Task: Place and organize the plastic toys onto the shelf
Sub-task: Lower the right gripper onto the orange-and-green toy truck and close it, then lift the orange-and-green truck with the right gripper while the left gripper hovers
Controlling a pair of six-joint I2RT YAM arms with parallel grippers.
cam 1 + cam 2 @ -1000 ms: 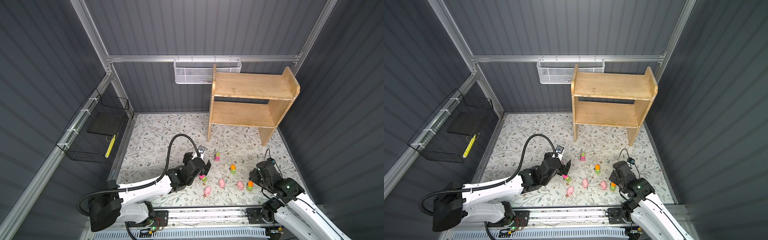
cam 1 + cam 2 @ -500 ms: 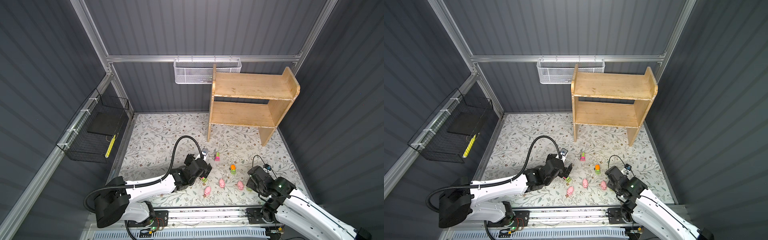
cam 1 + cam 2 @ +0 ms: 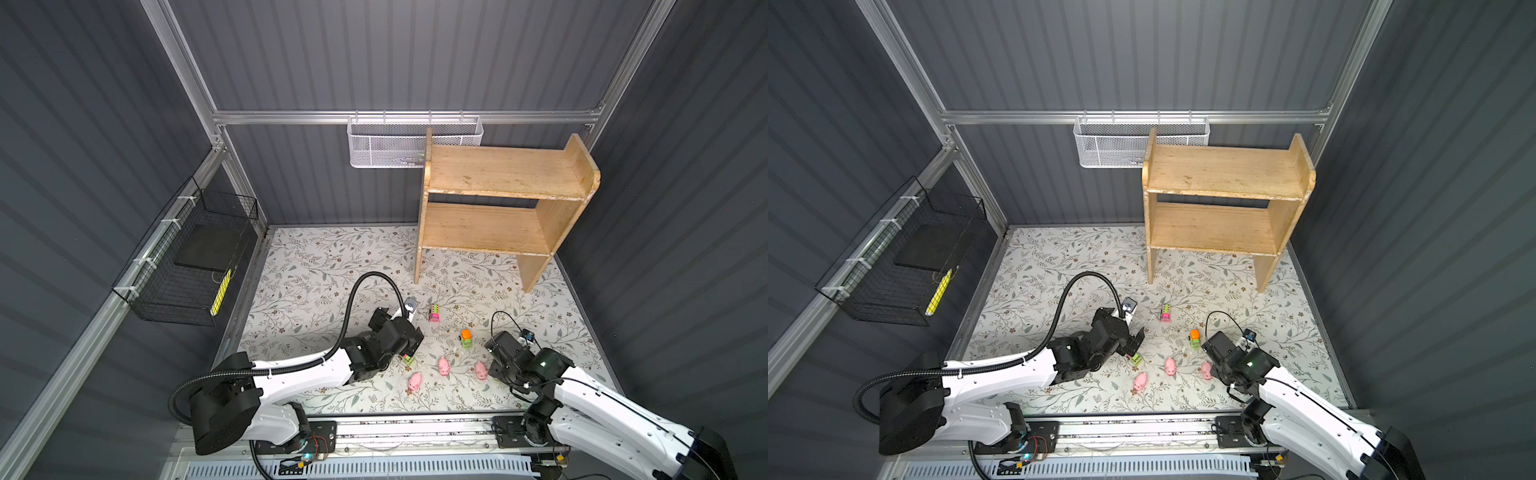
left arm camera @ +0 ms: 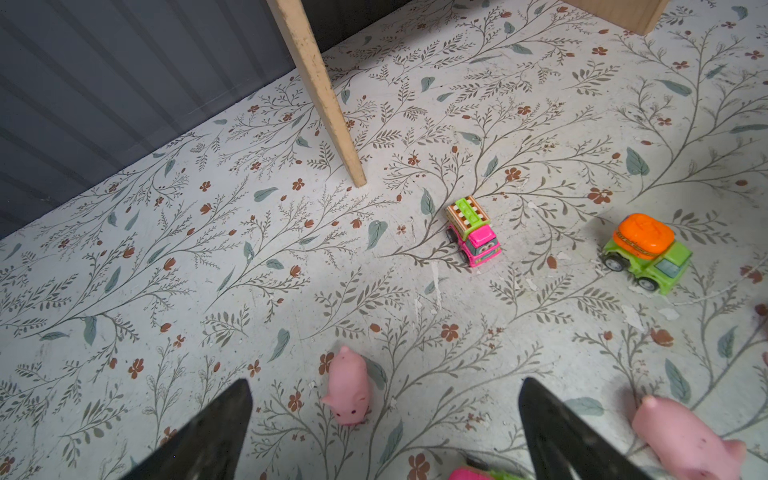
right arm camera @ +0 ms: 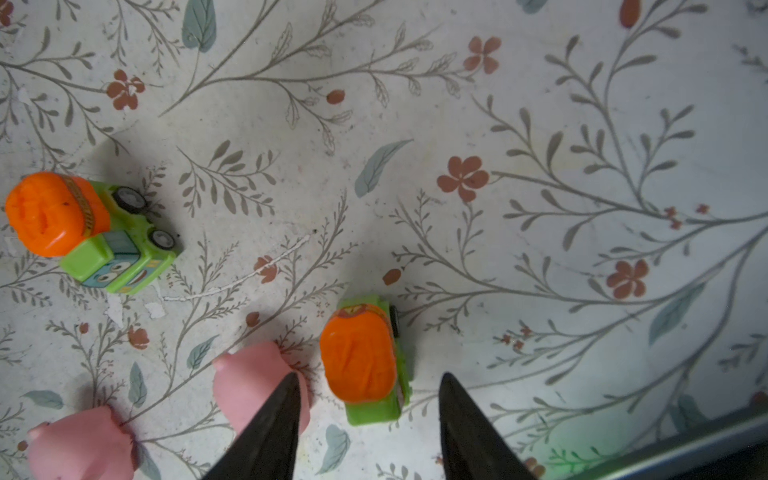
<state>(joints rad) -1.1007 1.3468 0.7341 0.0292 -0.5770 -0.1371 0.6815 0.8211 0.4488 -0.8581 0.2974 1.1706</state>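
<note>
The wooden shelf (image 3: 498,174) (image 3: 1221,170) stands bare at the back right. On the floral floor lie a pink fire truck (image 3: 434,313) (image 4: 473,232), an orange-and-green truck (image 3: 466,338) (image 5: 91,237) and three pink pigs (image 3: 444,366). My left gripper (image 3: 413,343) (image 4: 385,382) is open, well above a fourth pig (image 4: 348,390). A green-and-pink vehicle (image 3: 408,359) sits beside it. My right gripper (image 3: 498,365) (image 5: 370,376) is open. Its fingers stand either side of a second orange-and-green truck (image 5: 363,357) without touching it. A pig (image 5: 257,386) lies beside one finger.
A white mesh basket (image 3: 411,143) hangs on the back wall beside the shelf. A black wire basket (image 3: 195,262) hangs on the left wall. The shelf's front leg (image 4: 324,95) stands on the floor beyond the fire truck. The arms' rail (image 3: 415,428) runs along the front edge.
My right arm has swung in and come down over the second orange-and-green truck, hiding it in both top views, and its jaws have narrowed. My left gripper has shifted slightly and stays open.
</note>
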